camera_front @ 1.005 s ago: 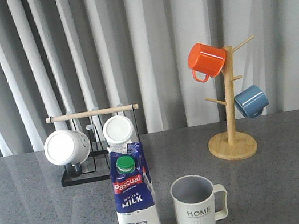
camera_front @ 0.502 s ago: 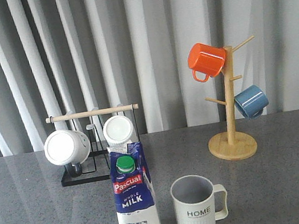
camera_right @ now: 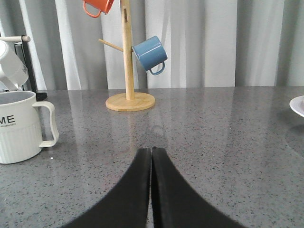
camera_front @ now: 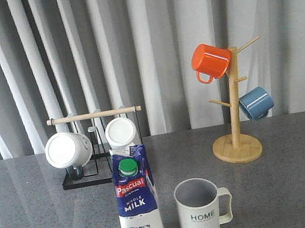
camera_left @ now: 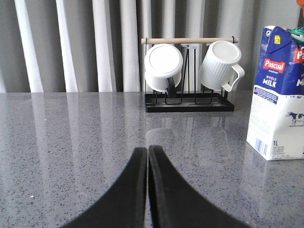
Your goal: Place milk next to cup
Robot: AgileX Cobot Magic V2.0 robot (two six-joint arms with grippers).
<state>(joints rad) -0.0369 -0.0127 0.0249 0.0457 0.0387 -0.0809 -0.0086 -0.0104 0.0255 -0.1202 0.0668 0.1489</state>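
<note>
The milk [camera_front: 137, 202], a blue-and-white carton with a green cap, stands upright at the front of the grey table, just left of the cup [camera_front: 200, 210], a smooth pale mug marked "HOME". A small gap separates them. The milk also shows in the left wrist view [camera_left: 279, 95], and part of the cup in the right wrist view [camera_right: 19, 126]. My left gripper [camera_left: 147, 150] is shut and empty, low over the table, away from the milk. My right gripper [camera_right: 151, 150] is shut and empty, away from the cup. Neither gripper shows in the front view.
A black rack with a wooden bar [camera_front: 97, 144] holds two white mugs [camera_front: 67, 149] behind the milk. A wooden mug tree [camera_front: 236, 134] at the back right carries an orange mug [camera_front: 210, 61] and a blue mug [camera_front: 255, 103]. A white dish edge [camera_right: 298, 105] shows in the right wrist view.
</note>
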